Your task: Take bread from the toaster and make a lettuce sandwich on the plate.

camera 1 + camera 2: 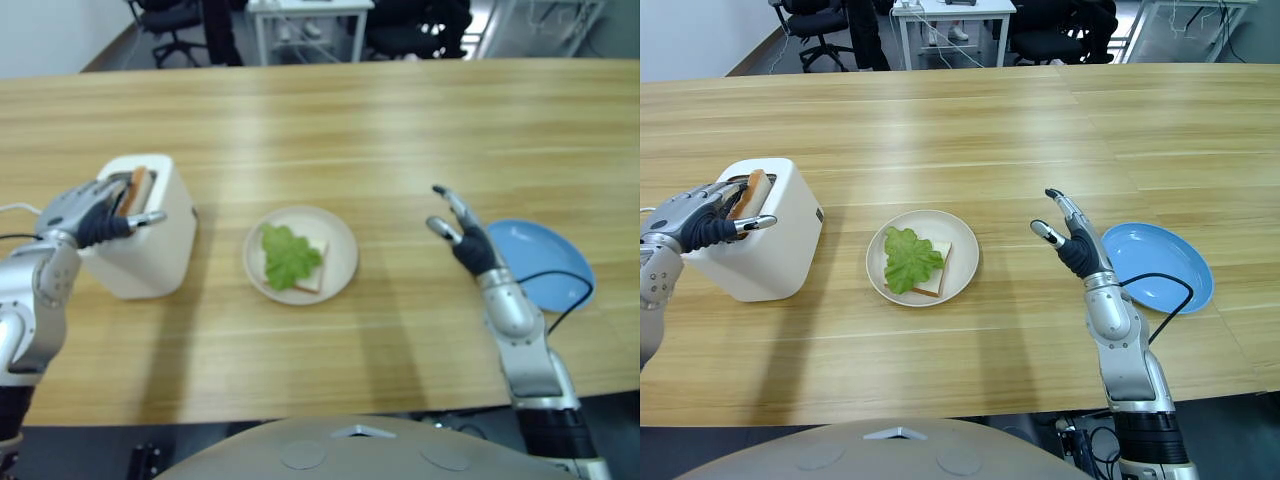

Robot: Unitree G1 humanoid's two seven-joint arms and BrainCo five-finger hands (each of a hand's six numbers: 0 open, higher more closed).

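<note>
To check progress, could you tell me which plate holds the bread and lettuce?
The cream plate near the toaster, not the blue plate by the right hand.

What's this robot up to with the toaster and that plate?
It is making a lettuce sandwich. Its left hand is at the top of the toaster, by a bread slice standing in the slot. The cream plate holds a bottom slice with lettuce on it. Its right hand hovers open above the table, beside a blue plate.

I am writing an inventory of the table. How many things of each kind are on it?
Toaster: 1
Plates: 2, cream plate and blue plate
Bread slices: 2, slice in toaster, slice on cream plate
Lettuce leaf: 1
Total: 6
</note>
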